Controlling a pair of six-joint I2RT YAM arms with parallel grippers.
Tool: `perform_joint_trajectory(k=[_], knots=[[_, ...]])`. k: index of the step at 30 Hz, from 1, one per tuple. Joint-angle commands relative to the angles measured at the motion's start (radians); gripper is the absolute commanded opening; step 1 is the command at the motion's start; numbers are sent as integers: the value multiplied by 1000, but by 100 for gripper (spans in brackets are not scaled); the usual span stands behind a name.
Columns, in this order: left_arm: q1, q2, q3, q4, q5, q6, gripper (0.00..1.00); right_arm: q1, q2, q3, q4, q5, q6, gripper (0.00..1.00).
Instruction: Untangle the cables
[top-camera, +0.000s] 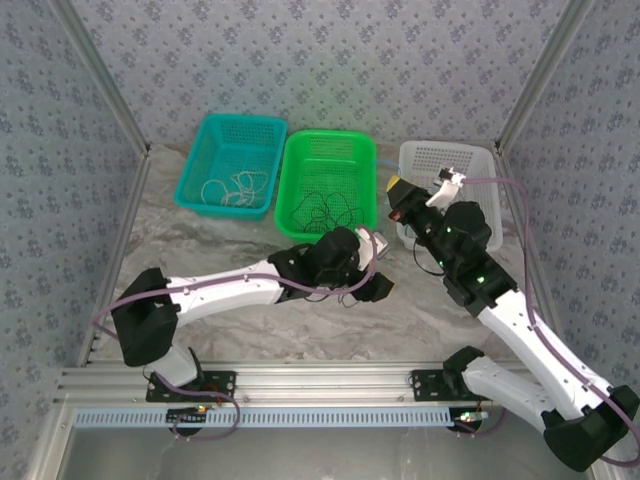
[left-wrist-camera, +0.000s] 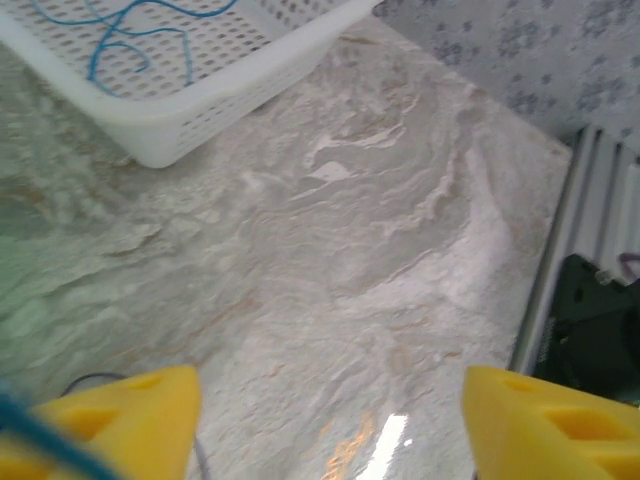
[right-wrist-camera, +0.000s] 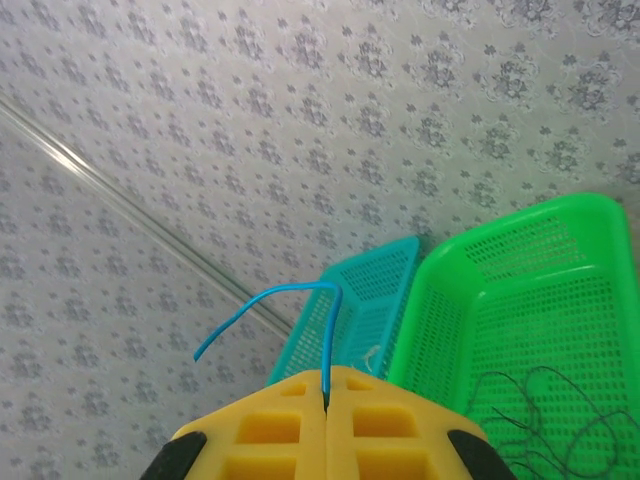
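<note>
Right wrist view: right gripper (right-wrist-camera: 326, 405) jaws clenched on a thin blue cable (right-wrist-camera: 330, 340); left gripper (left-wrist-camera: 330, 425) jaws released, wide apart over the marbled counter (left-wrist-camera: 350, 230).

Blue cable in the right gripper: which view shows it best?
Right wrist: the blue cable rises from the shut right gripper, sharp against the wall. In top external it is only a faint blue line. Left wrist has blue loops in the white basket; same cable or not, can't tell.

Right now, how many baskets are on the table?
3: teal basket at the far left, green basket in the middle, white basket at the right, partly covered by the right arm; none seems hidden.
</note>
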Motion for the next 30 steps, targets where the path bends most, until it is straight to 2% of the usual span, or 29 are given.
perform_joint_trajectory(k=[1, 3, 7, 9, 12, 14, 16, 19, 22, 25, 30], knots=[[1, -147, -61, -15, -150, -5, 87, -23, 3, 94, -199, -100, -155, 0], [5, -238, -119, 33, -209, -1, 94, -35, 20, 145, -297, -141, -234, 0], [44, -395, -183, 112, -254, 2, 99, -44, 42, 202, -402, -182, -334, 0], [109, -424, -168, 105, -186, -39, 99, -47, 41, 197, -383, -216, -342, 0], [233, -426, -145, 136, -2, -155, 99, -47, 46, 189, -353, -235, -346, 0], [279, -414, -145, 184, 92, -208, 97, -48, 50, 191, -347, -243, -351, 0], [308, -387, -122, 203, 158, -238, 91, -48, 55, 193, -330, -292, -351, 0], [342, -327, -103, 338, 293, -330, 76, -47, 64, 190, -322, -317, -350, 0], [349, -255, -68, 459, 405, -428, 70, -49, 55, 168, -281, -328, -349, 0], [349, -196, -37, 533, 466, -503, 69, -48, 52, 158, -252, -348, -349, 0], [348, -159, -40, 637, 477, -553, 65, -48, 63, 157, -241, -382, -349, 0]])
